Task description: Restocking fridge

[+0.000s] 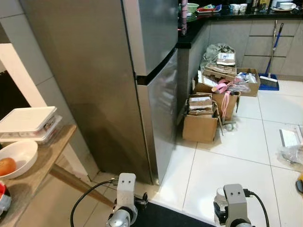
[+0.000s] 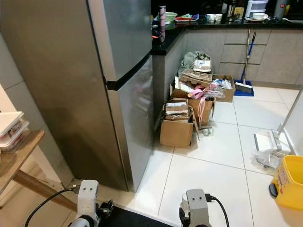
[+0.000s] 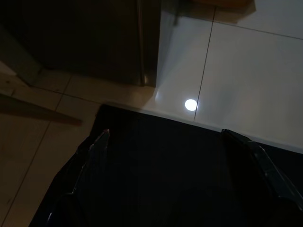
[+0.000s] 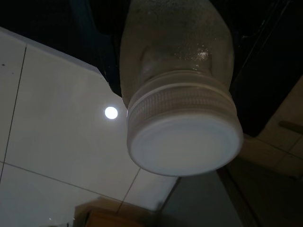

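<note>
Early in the restock, by the look of it: tall two-door stainless-steel fridge (image 1: 142,85) ahead of both grippers and above them, both doors shut, nothing yet put inside. Right gripper (image 1: 222,208) low at the bottom of the head views, closed round a clear plastic jar with a ribbed white screw lid (image 4: 182,137); jar hanging lid-first beyond the fingertips in the right wrist view, white floor tiles (image 4: 52,142) past it, contents not readable through the cloudy wall. Left gripper (image 3: 165,156) also low, fingers spread apart and holding nothing, over the edge of a black floor mat (image 3: 156,142) directly beneath it, fridge base corner just ahead. To the left of the left gripper and higher up, a wooden side table (image 1: 45,156) carrying a stack of white-lidded food boxes (image 1: 29,124) and a white bowl with an orange-red fruit (image 1: 6,166), likely more stock waiting. Ahead of the right gripper, well apart, open brown cardboard boxes full of clutter (image 1: 202,118) on the floor beside the fridge. Left to do, as judged here: close in on the fridge, open a door with the free left gripper, shelve the jar, return for the table items.
</note>
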Tool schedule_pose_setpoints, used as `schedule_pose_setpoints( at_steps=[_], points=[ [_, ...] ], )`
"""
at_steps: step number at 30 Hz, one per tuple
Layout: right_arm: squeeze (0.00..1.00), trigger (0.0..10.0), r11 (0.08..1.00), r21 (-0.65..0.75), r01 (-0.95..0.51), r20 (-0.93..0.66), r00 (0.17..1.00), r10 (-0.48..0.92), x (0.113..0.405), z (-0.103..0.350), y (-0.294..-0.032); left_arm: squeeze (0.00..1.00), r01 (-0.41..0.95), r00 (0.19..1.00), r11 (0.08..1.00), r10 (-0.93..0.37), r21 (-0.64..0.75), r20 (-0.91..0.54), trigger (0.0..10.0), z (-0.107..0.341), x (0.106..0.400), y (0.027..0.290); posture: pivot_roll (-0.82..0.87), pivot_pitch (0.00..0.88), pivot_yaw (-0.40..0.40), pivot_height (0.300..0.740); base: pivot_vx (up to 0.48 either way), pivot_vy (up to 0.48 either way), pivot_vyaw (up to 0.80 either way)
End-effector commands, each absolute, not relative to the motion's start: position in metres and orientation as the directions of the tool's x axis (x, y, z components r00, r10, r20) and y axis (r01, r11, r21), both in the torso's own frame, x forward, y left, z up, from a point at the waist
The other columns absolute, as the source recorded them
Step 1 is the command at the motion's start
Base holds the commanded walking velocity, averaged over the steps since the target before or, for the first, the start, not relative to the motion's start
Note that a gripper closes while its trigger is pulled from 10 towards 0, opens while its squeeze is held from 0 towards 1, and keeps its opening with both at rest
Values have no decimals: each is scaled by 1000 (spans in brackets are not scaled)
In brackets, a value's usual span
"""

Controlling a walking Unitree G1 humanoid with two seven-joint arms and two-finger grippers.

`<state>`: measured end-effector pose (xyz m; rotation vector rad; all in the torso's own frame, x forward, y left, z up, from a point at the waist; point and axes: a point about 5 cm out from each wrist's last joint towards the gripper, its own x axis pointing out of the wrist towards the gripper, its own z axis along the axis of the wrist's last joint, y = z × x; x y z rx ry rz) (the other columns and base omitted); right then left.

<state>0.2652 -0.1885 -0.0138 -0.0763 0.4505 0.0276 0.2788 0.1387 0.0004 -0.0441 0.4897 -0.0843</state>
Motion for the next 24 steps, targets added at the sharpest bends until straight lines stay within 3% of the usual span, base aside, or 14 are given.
schedule_pose_setpoints(
  at_steps=[1,24],
  points=[
    [0,10000,997,-66,-42,-426,905,10,265,-13,-189,0,65,878,995,-91,-72,-470,10000,-1,277,138,-74,62,66,740,304,0,0],
    [0,10000,996,-74,-56,-426,905,19,264,-13,-189,0,70,881,994,-103,-90,-462,10000,0,276,135,-82,46,62,740,272,0,0]
  ],
)
